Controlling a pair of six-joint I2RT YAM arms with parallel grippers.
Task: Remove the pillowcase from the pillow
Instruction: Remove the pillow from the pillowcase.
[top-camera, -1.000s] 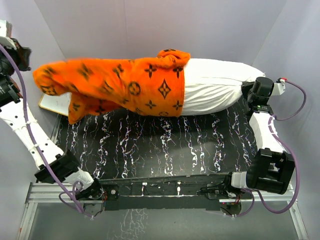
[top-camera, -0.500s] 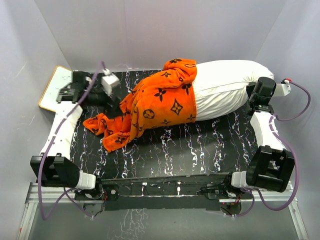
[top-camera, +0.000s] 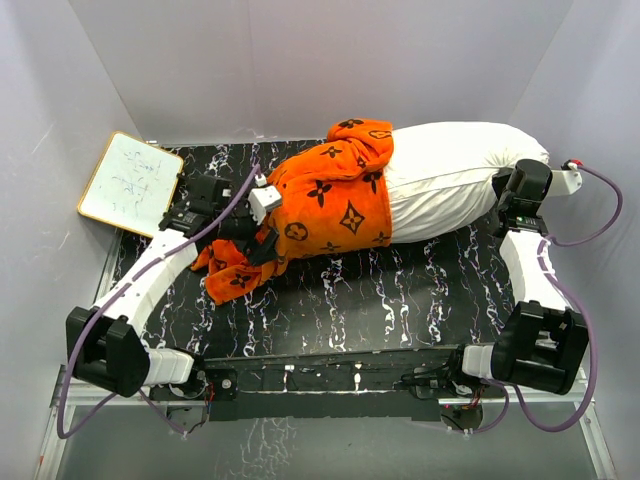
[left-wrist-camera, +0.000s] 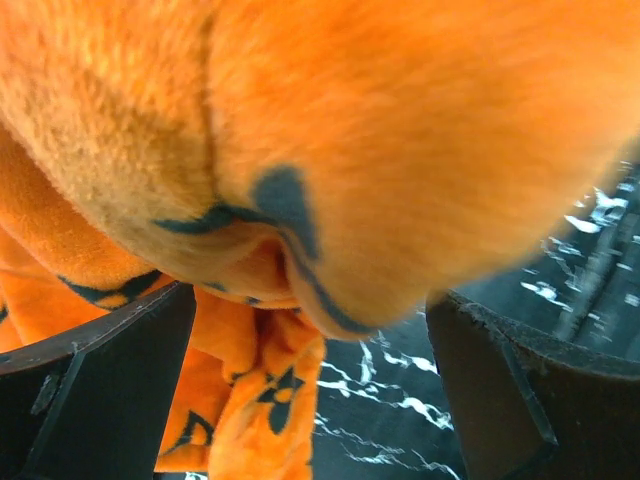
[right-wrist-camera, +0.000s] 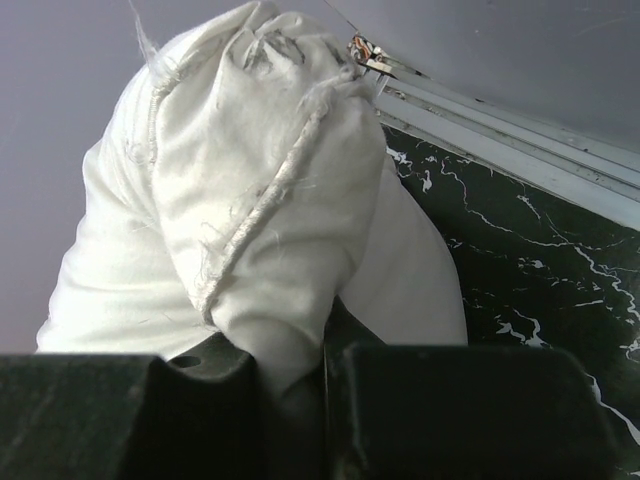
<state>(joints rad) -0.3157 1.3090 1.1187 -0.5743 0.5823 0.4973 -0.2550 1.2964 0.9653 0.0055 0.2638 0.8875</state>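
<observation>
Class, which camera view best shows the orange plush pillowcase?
Top external: most of the orange plush monogram-printed pillowcase shows, bunched over one end of the plump white pillow. Left wrist gives only blurred close-up folds; right wrist shows none of it.

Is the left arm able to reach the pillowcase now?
Probably yes: the left gripper stands right at the bunched pillowcase, orange fabric lies between its open jaws, and nothing blocks it.

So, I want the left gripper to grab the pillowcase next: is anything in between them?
Nothing visible. The left gripper is right at the bunched pillowcase, with orange fabric bulging down between its open jaws.
</observation>
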